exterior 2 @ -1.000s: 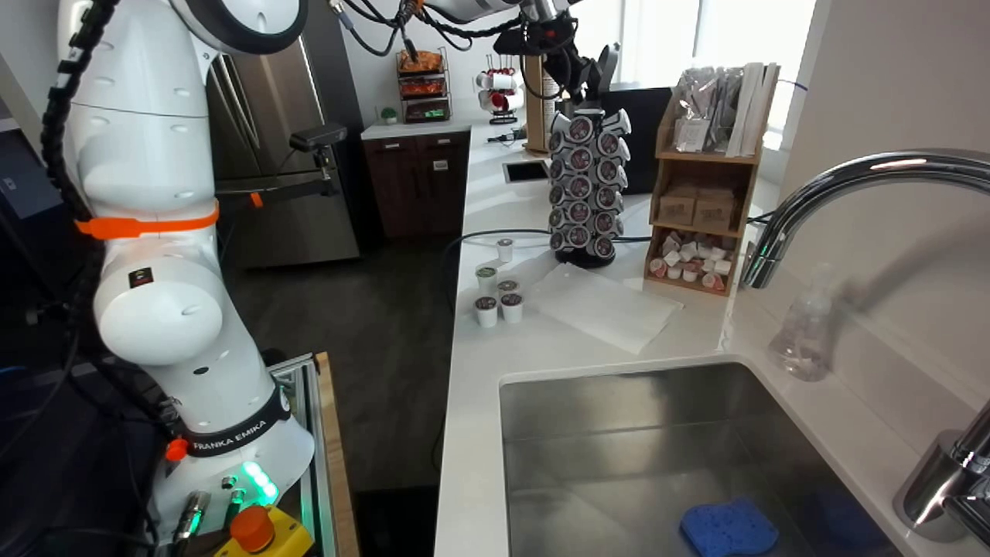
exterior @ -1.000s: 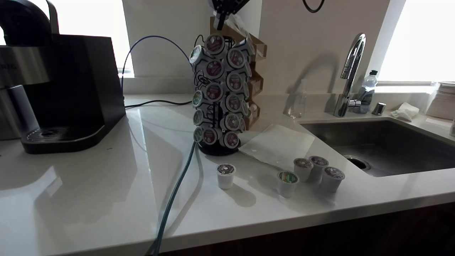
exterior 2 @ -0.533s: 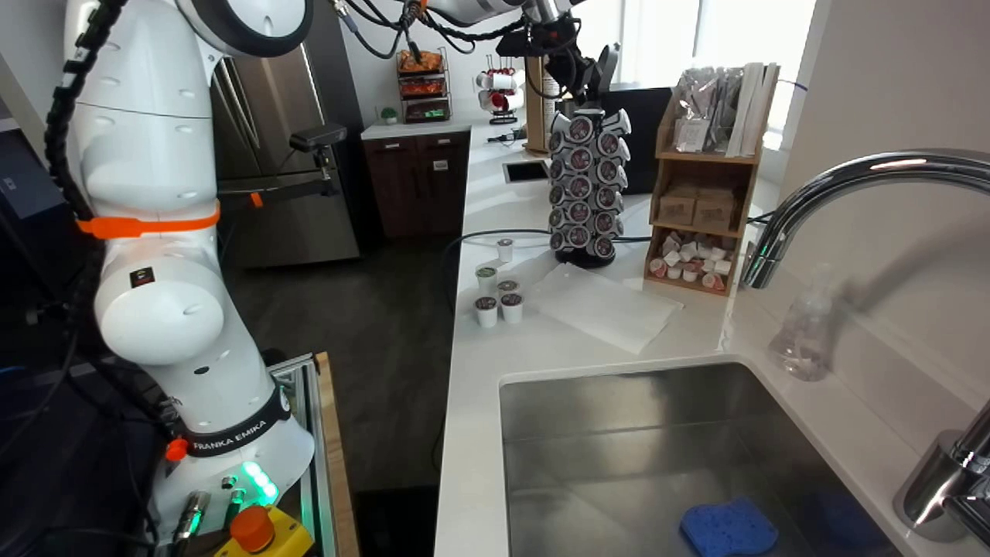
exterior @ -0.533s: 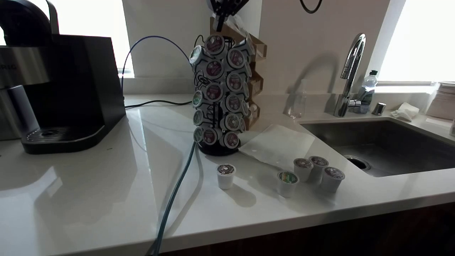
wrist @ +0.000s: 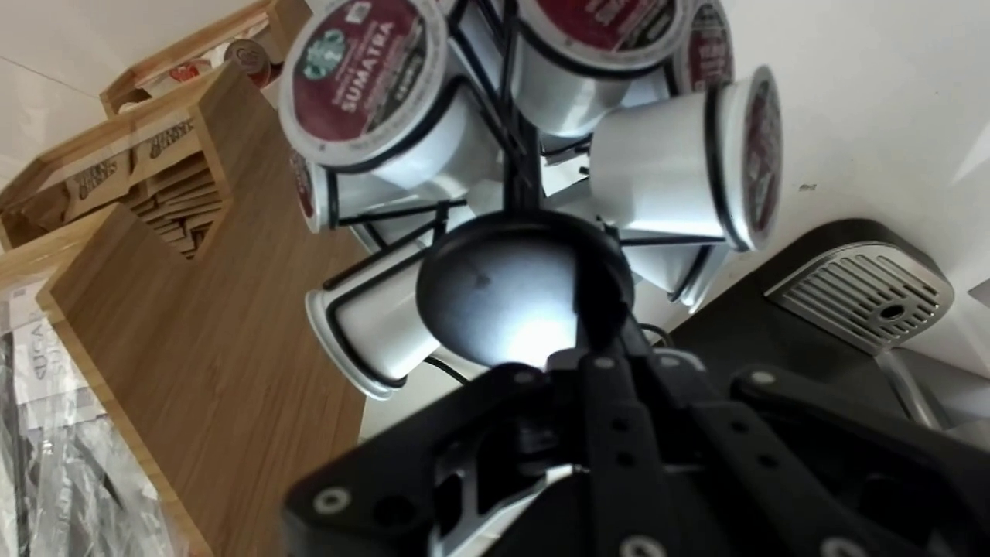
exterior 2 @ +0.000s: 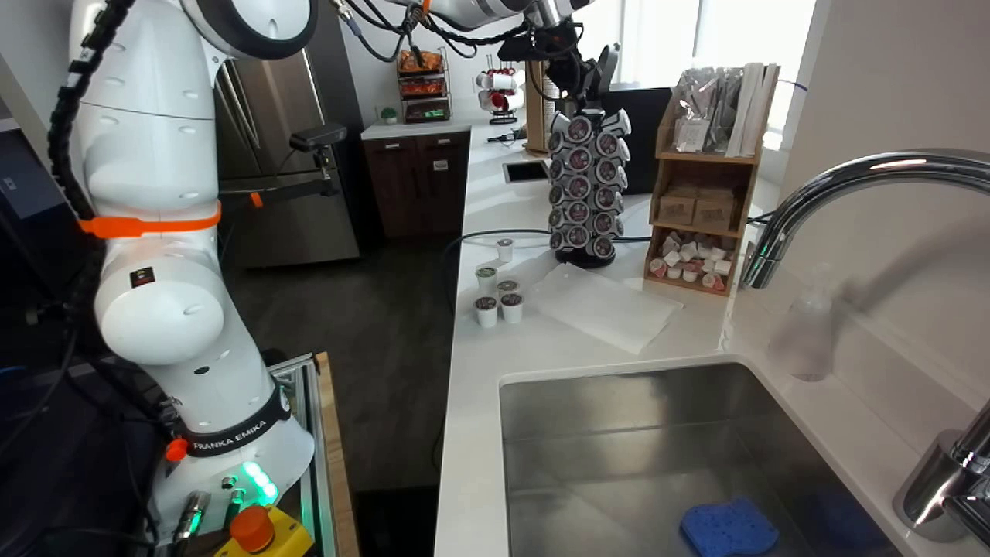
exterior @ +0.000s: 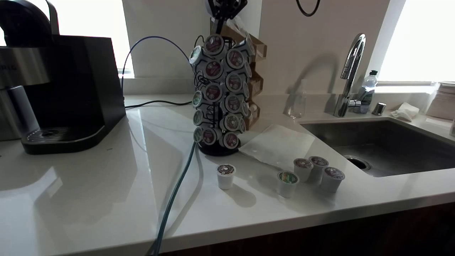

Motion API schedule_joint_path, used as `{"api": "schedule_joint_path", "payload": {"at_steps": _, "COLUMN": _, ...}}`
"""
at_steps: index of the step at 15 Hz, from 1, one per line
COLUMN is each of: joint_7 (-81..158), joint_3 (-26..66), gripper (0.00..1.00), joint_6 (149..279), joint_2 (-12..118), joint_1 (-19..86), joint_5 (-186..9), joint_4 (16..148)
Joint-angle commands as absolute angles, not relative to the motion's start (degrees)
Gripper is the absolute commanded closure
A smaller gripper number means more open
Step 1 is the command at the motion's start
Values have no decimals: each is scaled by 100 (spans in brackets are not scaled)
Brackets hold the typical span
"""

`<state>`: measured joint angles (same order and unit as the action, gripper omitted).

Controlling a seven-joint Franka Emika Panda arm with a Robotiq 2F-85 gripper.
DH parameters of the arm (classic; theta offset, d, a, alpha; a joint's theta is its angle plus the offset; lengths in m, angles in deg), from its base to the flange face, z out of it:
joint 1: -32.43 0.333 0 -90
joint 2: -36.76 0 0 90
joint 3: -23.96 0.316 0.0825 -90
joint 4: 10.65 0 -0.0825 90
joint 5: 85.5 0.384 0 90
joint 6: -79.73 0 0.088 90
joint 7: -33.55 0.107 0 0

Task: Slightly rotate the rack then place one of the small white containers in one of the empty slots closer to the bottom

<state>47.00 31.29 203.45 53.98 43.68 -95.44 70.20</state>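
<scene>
Black-based, the rack (exterior: 218, 151) is noted just below the gripper (exterior: 218, 29), whose jaws are pressed together, holding nothing. These are lowered closer than a second ago; rotation is judged barely begun, if at all, with the white containers (exterior: 225, 179) ungrasped further below.

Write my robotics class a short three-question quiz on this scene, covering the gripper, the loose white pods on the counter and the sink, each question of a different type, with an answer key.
1. Count: how many small white containers stand directly on the counter?

2. True or false: the gripper is shut and near the top of the rack.

3. Multiple choice: which of these shows in the sink?
a) a dinner plate
b) a blue sponge
c) a frying pan

Key: 1. Five. 2. True. 3. b.
</scene>
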Motion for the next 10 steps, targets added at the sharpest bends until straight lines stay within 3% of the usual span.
{"api": "schedule_joint_path", "payload": {"at_steps": 1, "joint_7": 4561, "joint_3": 3057, "gripper": 100, "joint_6": 20069, "joint_2": 5470, "joint_1": 4438, "joint_5": -9550, "joint_4": 6922}}
{"api": "schedule_joint_path", "payload": {"at_steps": 10, "joint_7": 4548, "joint_3": 2990, "gripper": 100, "joint_6": 20040, "joint_2": 5433, "joint_1": 4457, "joint_5": -9759, "joint_4": 6943}}
